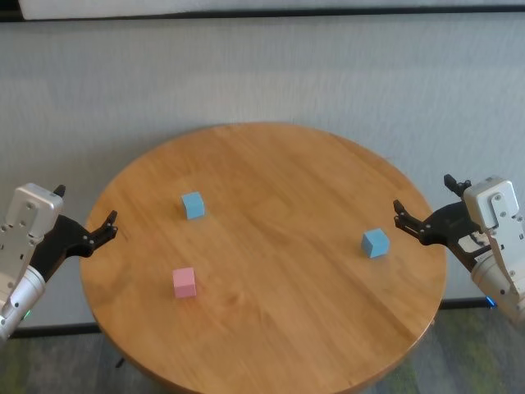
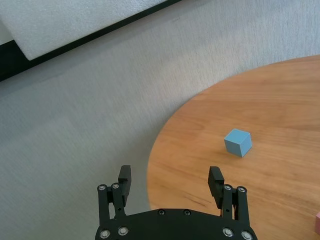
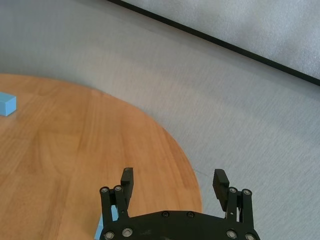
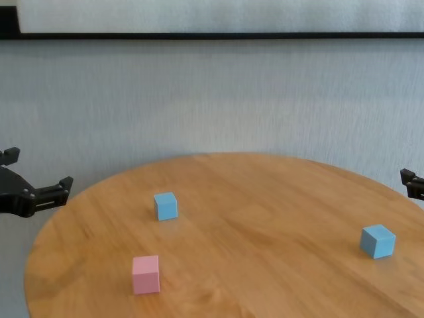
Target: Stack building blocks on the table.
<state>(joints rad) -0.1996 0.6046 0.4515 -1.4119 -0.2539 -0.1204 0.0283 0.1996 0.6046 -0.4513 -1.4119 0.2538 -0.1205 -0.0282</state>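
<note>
Three cubes lie apart on the round wooden table (image 1: 279, 328). The pink cube (image 1: 184, 281) is at the front left, one blue cube (image 1: 194, 205) is behind it, and the other blue cube (image 1: 376, 243) is near the right edge. My left gripper (image 1: 84, 205) is open and empty, hovering just off the table's left edge. In the left wrist view the left blue cube (image 2: 238, 142) is off to the gripper's right. My right gripper (image 1: 423, 193) is open and empty, just off the right edge near the right blue cube. In the right wrist view that cube (image 3: 114, 214) is mostly hidden behind the gripper (image 3: 174, 177).
A grey textured surface (image 1: 262, 74) surrounds the table and rises behind it. A black strip (image 4: 212, 36) with a white panel above it runs along the back. The table's rim (image 1: 94, 246) lies close to both grippers.
</note>
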